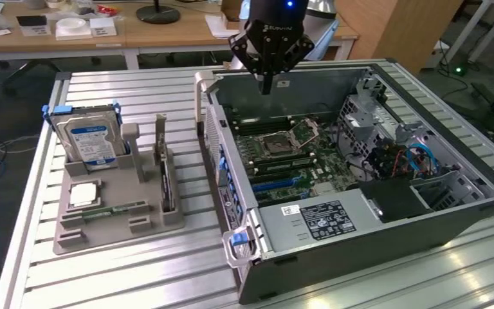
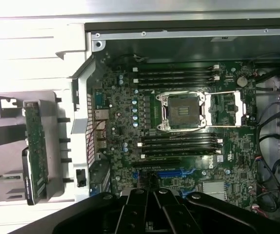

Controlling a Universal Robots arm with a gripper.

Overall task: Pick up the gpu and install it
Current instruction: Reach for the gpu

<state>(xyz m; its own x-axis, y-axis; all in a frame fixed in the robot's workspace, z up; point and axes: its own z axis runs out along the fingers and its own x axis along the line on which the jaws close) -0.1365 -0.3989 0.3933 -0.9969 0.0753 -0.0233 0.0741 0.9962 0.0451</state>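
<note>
Above the inside of an open PC case (image 1: 359,251), a black robot gripper (image 1: 267,87) hangs pointing down, fingers pinched narrow w/ nothing between them. The case lies on its side on a slatted metal table (image 1: 144,270), mobo (image 1: 294,158) facing up, bare CPU socket (image 1: 283,141) near its middle, blue slots (image 1: 274,185) toward the near end. Well apart from the gripper, on the exterior view's left of the case, sits a grey holder tray (image 1: 118,228). The gpu (image 1: 168,183) stands upright on edge in the tray slot nearest the case, untouched; the wrist view shows its green board edge-on. An HDD (image 1: 91,140) w/ blue label stands upright at the tray's far left. A narrow memory stick (image 1: 114,209) stands on its long edge in the tray's near part.
</note>
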